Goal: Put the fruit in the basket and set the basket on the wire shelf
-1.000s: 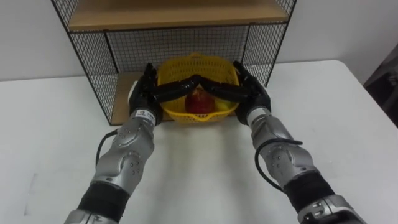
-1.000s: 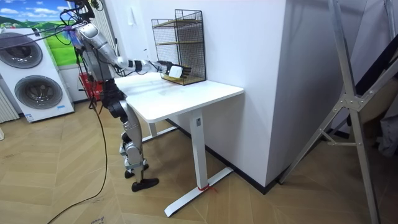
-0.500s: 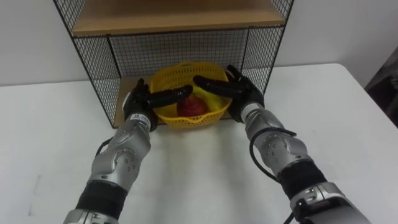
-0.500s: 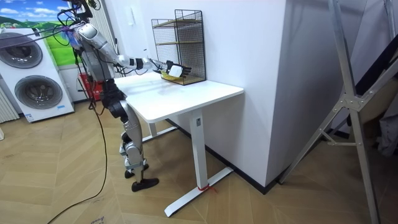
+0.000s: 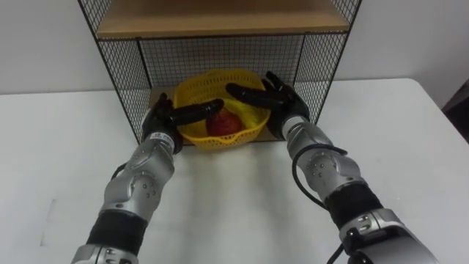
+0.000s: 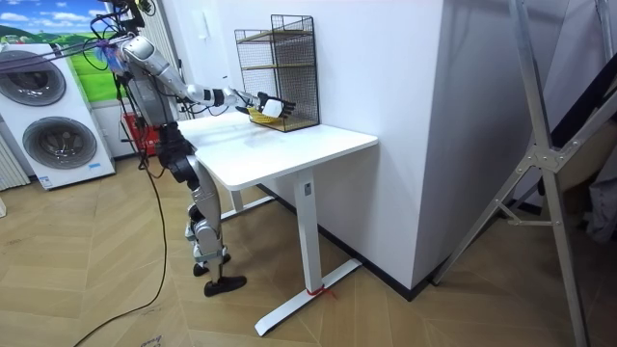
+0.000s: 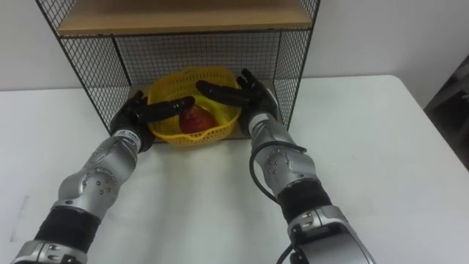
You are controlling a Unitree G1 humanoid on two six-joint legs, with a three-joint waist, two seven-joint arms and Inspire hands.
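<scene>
The two eye views sat on the robot's head and looked down, close over the forearms, toward the wire shelf (image 5: 220, 22) just beyond the left robot hand (image 5: 160, 123) and the right robot hand (image 5: 289, 110). Both showed nearly the same scene, one shifted a little sideways. The room view stood far off, faced the counter (image 6: 289, 145) from its side, and shared with them the shelf and both robot hands.

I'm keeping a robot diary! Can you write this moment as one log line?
basket: at wire shelf bottom level, fruit inside | left hand: open, fingers over rim | right hand: open, fingers over rim
</scene>
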